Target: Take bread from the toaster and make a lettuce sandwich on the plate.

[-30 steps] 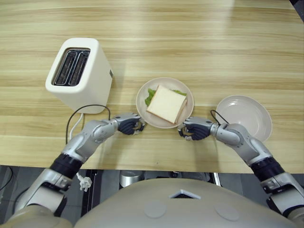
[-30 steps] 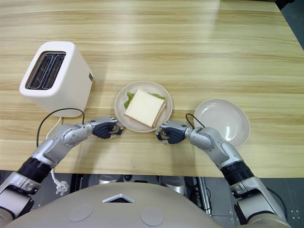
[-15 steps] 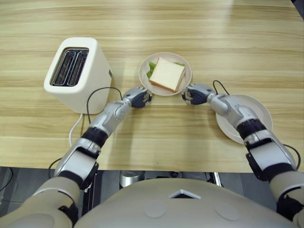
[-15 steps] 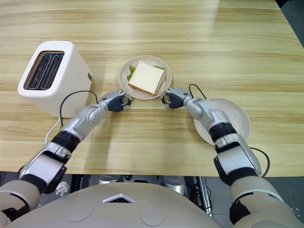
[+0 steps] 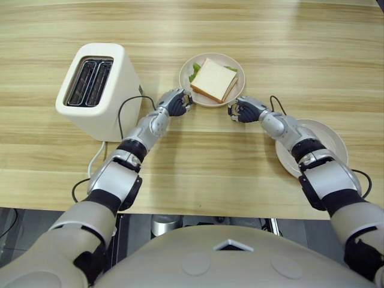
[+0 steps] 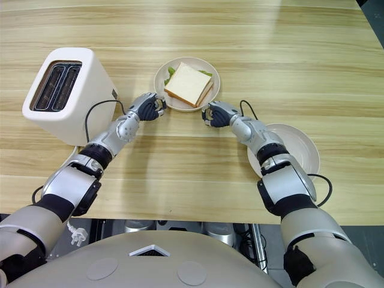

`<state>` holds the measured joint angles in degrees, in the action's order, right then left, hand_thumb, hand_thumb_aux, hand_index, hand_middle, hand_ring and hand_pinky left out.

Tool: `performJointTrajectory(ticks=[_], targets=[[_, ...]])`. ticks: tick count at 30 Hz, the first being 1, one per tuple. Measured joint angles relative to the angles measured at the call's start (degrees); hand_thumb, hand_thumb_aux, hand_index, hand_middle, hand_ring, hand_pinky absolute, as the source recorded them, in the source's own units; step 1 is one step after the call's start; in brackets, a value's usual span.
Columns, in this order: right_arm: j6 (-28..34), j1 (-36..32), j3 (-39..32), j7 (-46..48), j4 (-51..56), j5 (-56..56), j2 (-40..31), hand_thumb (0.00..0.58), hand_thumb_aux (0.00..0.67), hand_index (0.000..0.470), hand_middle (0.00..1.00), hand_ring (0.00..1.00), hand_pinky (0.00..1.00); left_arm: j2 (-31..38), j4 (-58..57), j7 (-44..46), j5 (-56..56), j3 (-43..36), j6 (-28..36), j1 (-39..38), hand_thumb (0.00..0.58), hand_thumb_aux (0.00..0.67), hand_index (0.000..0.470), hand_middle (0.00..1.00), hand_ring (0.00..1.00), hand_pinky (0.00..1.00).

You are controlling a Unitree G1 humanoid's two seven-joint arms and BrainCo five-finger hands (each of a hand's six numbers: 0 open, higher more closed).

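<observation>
The white-bread lettuce sandwich [image 5: 213,79] is judged finished on the round cream plate [image 5: 210,105], which is flanked by the left hand [image 5: 174,102] and right hand [image 5: 241,111], their fingers [image 5: 179,106] curled.

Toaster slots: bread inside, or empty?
Empty. Both slots of the toaster show dark, with no slice in them; the bread sits stacked over lettuce on the plate.
</observation>
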<state>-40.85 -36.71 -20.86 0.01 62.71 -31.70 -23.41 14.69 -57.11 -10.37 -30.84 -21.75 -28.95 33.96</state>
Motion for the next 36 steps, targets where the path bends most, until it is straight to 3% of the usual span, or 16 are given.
performJointTrajectory(ticks=[1,2,5,8,10,13,16,26,36], targets=[[-3.98,2.43,2.29,0.27,-3.49,3.71,-1.14,0.0,0.0,0.0,0.07,0.07,0.07,1.79,6.79,1.55,2.48,1.34,-2.7,-4.35,0.456,0.36,0.247,0.98,0.98,0.98],[-7.52,4.69,4.44,0.2,-7.11,6.72,-2.05,0.0,0.0,0.0,0.0,0.0,0.0,3.19,14.29,4.02,5.35,2.54,-4.39,-8.74,0.0,0.0,0.0,0.0,0.0,0.0],[-14.14,9.29,9.47,1.24,-16.78,17.59,-1.64,0.0,0.0,0.0,0.0,0.0,0.0,5.66,36.18,12.81,17.36,3.52,-6.28,-20.37,0.0,0.0,0.0,0.0,0.0,0.0],[-15.87,11.2,11.35,3.54,-24.64,26.69,1.28,0.0,0.0,0.0,0.0,0.0,0.0,7.18,52.36,19.84,30.07,4.48,-3.65,-26.15,0.0,0.0,0.0,0.0,0.0,0.0],[-15.86,11.28,12.87,5.3,-28.36,34.01,5.25,0.0,0.0,0.0,0.0,0.0,0.0,6.78,58.12,21.99,38.34,8.25,-1.03,-25.28,0.0,0.0,0.0,0.0,0.0,0.0],[-15.8,9.69,15.62,5.72,-28.2,38.32,9.7,0.0,0.0,0.0,0.0,0.0,0.0,2.9,56.4,18.83,42.39,16.14,2.88,-20.4,0.0,0.0,0.0,0.0,0.0,0.0],[-17.27,8.98,17.94,4.0,-25.5,37.88,13.53,0.0,0.0,0.0,0.0,0.0,0.0,-0.42,52.47,15.21,40.52,19.1,3.93,-18.33,0.0,0.0,0.0,0.0,0.0,0.0],[-25.23,10.59,20.97,-3.76,-19.2,23.34,18.32,0.0,0.0,0.0,0.0,0.0,0.0,-4.37,46.85,13.92,28.9,17.29,-0.33,-19.76,0.0,0.0,0.0,0.0,0.0,0.0],[-27.14,11.38,22.22,-8.38,-18.1,18.19,18.34,0.0,0.0,0.0,0.0,0.0,0.0,-6.8,43.59,10.82,24.65,17.77,-4.86,-21.52,0.0,0.0,0.0,0.0,0.0,0.0]])
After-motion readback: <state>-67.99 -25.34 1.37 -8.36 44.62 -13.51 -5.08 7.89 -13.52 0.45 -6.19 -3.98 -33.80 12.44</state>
